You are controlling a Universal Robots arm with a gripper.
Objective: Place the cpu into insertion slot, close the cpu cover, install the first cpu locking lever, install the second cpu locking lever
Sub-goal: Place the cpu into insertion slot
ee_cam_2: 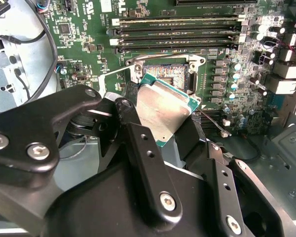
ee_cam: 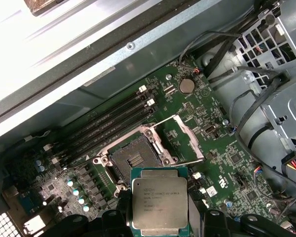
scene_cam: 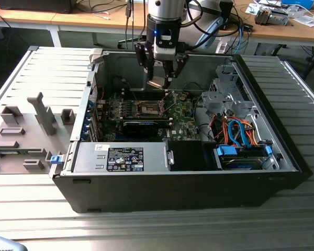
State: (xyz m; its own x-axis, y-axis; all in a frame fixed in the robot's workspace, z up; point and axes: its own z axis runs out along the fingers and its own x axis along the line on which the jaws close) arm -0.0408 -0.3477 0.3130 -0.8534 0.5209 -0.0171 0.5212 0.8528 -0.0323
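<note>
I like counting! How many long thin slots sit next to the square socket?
8. The slots lie side by side in two groups, along two opposite edges of the socket, on the green board. The gripper, holding the cpu, may hide more.

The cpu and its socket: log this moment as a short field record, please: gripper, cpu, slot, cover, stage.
gripper: shut on the cpu, over the open computer case
cpu: held at its edges, clear of the green motherboard, not seated
insertion slot: empty, dark centre exposed
cpu cover: raised open beside the slot
stage: cpu not yet placed; cover not closed
</note>
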